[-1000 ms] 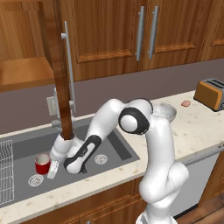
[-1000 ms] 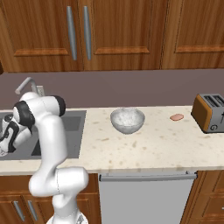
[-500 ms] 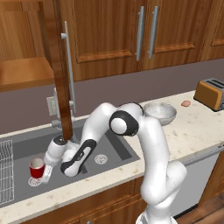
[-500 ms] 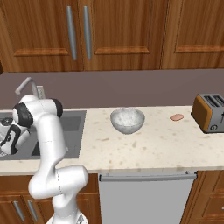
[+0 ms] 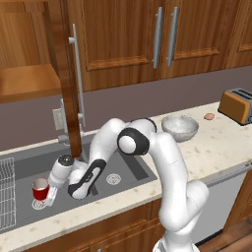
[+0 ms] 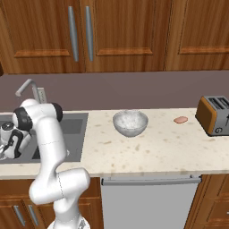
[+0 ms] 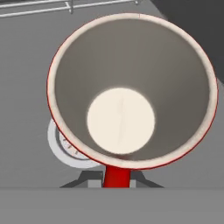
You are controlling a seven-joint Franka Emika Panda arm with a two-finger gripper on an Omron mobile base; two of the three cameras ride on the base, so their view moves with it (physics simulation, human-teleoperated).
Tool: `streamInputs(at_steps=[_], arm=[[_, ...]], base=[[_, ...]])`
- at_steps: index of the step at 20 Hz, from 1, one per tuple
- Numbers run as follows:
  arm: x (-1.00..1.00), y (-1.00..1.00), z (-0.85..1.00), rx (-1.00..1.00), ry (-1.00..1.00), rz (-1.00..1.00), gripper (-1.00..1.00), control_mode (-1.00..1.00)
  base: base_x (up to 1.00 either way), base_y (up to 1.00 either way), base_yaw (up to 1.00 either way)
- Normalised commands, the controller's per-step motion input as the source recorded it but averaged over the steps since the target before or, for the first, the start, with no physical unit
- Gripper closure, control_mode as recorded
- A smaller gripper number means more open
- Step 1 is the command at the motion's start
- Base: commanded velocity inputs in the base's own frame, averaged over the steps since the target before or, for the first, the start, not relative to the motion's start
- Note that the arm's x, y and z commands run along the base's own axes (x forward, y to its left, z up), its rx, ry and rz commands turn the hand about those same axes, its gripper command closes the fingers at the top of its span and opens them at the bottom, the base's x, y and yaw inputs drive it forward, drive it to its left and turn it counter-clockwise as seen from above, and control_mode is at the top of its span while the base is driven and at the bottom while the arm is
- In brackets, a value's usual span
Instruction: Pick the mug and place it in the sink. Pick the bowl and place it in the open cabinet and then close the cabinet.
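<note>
Left base view: arm bent low into the sink point(image 5: 123, 167), pincer point(image 5: 50, 195) down over the left basin floor. Pinched tight on the mug point(image 5: 40, 188), which sits upright just left of the finger tips, red outside, white inside, directly above a round drain point(image 5: 38, 204). Whether touching the basin floor or just above it, impossible to tell. Second drain point(image 5: 113, 179) off to the right of the pincer, in the other dark basin. White wire rack point(image 5: 6, 192) further left of the mug, at the picture's edge. Open cabinet door point(image 5: 65, 88) standing edge-on above and behind the pincer, long bar handle point(image 5: 77, 78) on it, wooden shelf point(image 5: 27, 81) showing to its left. Bowl point(image 5: 180, 127) well apart to the right, on the speckled counter point(image 5: 216, 142), with a small pink thing point(image 5: 209, 116) and an orange toaster point(image 5: 237, 105) further right still.

Right base view: arm's shoulder and elbow at far left, leaning over the sink point(image 6: 74, 129). Bowl point(image 6: 130, 123) on the counter point(image 6: 152, 152) well right of the arm, upright, nothing in it. Pink thing point(image 6: 181, 120) and toaster point(image 6: 214, 115) beyond it. Faucet point(image 6: 27, 87) behind the arm, closed cabinet doors point(image 6: 80, 33) above.

Hand view: looking straight down into the mug point(image 7: 131, 92), white bottom round and bare, red handle point(image 7: 117, 176) clamped between the finger tips point(image 7: 92, 180) at the lower edge. Drain point(image 7: 70, 146) peeping out beneath the mug's left rim, grey basin floor all round, rack wire point(image 7: 70, 6) along the top.
</note>
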Motion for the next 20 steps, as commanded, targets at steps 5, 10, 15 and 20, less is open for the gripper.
streamInputs(at_steps=[5, 10, 15, 20], arm=[[0.38, 0.00, -0.04, 0.00, 0.03, 0.00, 1.00, -1.00], [0.39, 0.07, -0.12, -0.01, 0.10, 0.00, 1.00, -1.00], [0.39, 0.16, -0.10, -0.02, 0.15, 0.00, 1.00, -1.00], [0.18, 0.14, -0.02, -0.02, 0.07, 0.00, -1.00, -1.00]], base=[[0.00, 0.00, 0.00], [0.00, 0.00, 0.00], [0.00, 0.00, 0.00], [0.00, 0.00, 0.00]])
